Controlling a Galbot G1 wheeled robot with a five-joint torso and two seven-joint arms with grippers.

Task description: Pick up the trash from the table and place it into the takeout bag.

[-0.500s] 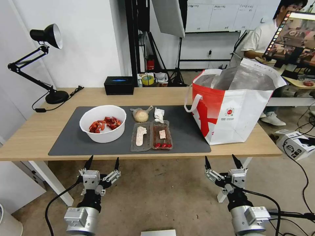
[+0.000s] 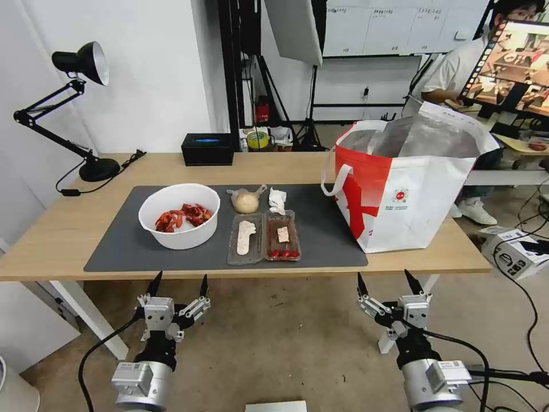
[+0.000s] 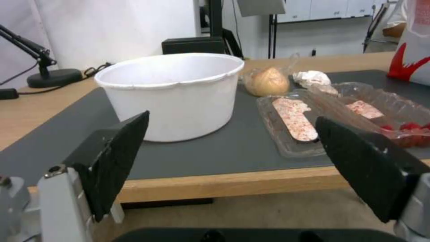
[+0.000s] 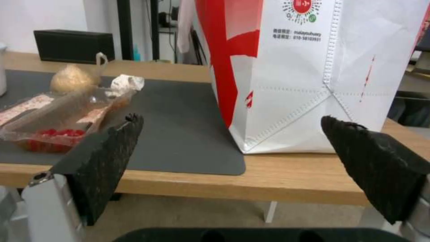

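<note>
Light-wood table (image 2: 68,229) carries a dark grey mat (image 2: 326,229). We see the bowl (image 2: 179,216) at the mat's left end, the plastic tray (image 2: 263,237) at its front edge, and the knotted bag (image 2: 246,201) and tissue (image 2: 277,199) behind the tray. At the table's right end stands the takeout bag (image 2: 412,183). We hold the left gripper (image 2: 178,284) and right gripper (image 2: 389,281) below the front edge, jaws wide, empty.
</note>
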